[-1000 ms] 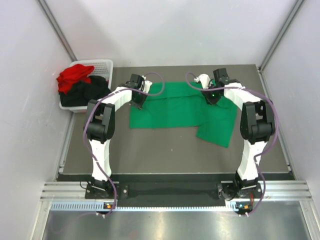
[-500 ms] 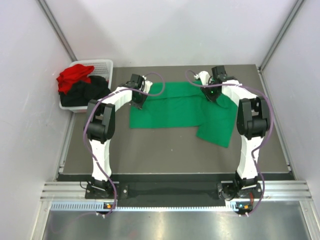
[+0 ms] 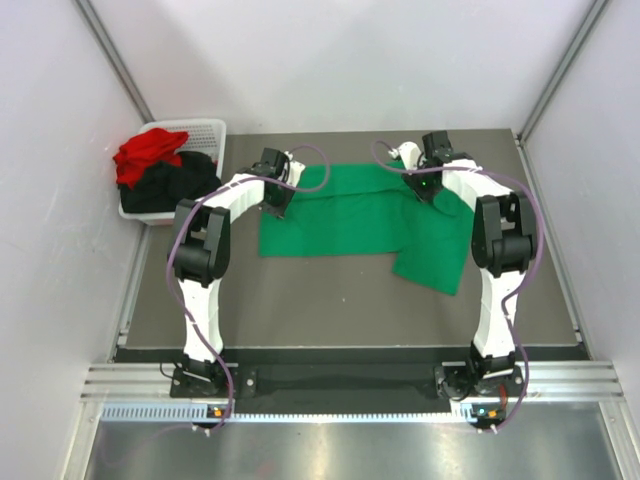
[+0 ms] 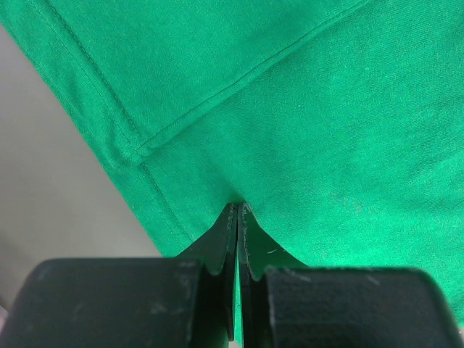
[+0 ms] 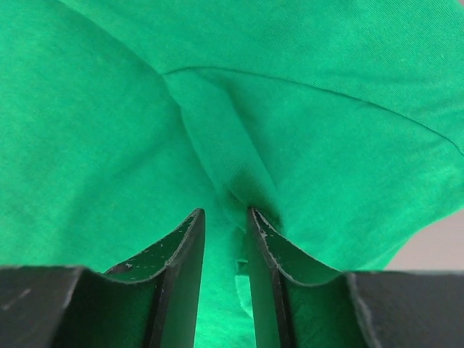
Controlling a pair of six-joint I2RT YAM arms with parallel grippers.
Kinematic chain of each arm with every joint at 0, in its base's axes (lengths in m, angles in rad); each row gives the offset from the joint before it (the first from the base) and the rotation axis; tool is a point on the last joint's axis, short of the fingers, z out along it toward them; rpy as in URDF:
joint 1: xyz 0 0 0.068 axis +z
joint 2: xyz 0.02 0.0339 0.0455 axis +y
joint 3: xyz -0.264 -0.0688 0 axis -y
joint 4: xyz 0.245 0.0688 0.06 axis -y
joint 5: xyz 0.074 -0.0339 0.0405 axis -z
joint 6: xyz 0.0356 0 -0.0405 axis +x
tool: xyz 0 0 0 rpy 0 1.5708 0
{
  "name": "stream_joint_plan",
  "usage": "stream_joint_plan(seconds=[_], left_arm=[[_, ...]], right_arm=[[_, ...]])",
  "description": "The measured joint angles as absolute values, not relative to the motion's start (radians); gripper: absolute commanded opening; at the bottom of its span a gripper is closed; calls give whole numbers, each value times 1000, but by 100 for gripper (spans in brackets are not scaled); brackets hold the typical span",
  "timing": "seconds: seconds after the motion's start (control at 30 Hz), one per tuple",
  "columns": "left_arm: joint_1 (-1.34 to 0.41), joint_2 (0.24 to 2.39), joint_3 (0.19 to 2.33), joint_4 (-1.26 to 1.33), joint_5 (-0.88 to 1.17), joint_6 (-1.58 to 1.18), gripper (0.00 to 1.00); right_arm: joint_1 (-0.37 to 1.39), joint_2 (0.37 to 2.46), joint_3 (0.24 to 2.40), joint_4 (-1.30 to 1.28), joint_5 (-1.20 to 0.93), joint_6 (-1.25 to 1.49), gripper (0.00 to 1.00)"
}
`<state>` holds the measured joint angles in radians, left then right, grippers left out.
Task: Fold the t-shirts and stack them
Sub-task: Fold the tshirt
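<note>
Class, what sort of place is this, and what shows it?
Likely a robot lab cell: blank white walls enclose a table, two arms bolted at its edge handle a green t-shirt.

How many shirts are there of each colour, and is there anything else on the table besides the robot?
green t-shirt: 1
red t-shirt: 1
black t-shirt: 1
white basket: 1
Total: 4

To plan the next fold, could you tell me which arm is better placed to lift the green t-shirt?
Left, probably: the left gripper is shut on the green t-shirt; the right gripper stands open over it.
</note>
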<state>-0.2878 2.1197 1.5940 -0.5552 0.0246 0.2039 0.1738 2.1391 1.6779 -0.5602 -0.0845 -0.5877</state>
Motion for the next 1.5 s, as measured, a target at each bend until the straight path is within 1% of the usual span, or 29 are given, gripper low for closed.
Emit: stream_joint_plan(seconds=[0.27, 0.3, 0.37, 0.4, 0.47, 0.5, 0.6, 0.8, 1.13, 1.43, 1.5], left_arm=[[-288, 2120, 1594, -555, 25, 204, 2], [-288, 2120, 1594, -555, 25, 204, 2], [-289, 2120, 1594, -555, 24, 204, 2], [-289, 2120, 1594, -555, 24, 204, 2], [-289, 2120, 1594, -555, 23, 204, 2], [-289, 2120, 1594, -555, 22, 204, 2], [-289, 2120, 1594, -555, 21, 204, 2], [-290, 2120, 1594, -555, 20, 204, 2], [-290, 2120, 1594, -555, 21, 205, 2], [-290, 2120, 1595, -555, 21, 205, 2], [-290, 2120, 1595, -555, 21, 205, 2]], right_arm=[[174, 2184, 1701, -541, -51, -591, 29], [174, 2190, 1704, -538, -47, -592, 26], [174, 2197, 1707, -537, -44, -592, 23], [174, 2200, 1712, -536, -38, -592, 18], [174, 2204, 1719, -533, -29, -593, 13], [174, 2206, 1719, -532, -26, -593, 8], [174, 2206, 1720, -531, -20, -591, 4], [175, 2196, 1716, -532, -19, -591, 4], [207, 2042, 1682, -570, -38, -579, 4], [251, 2035, 1654, -603, -56, -557, 5], [256, 2035, 1648, -612, -57, -555, 7]])
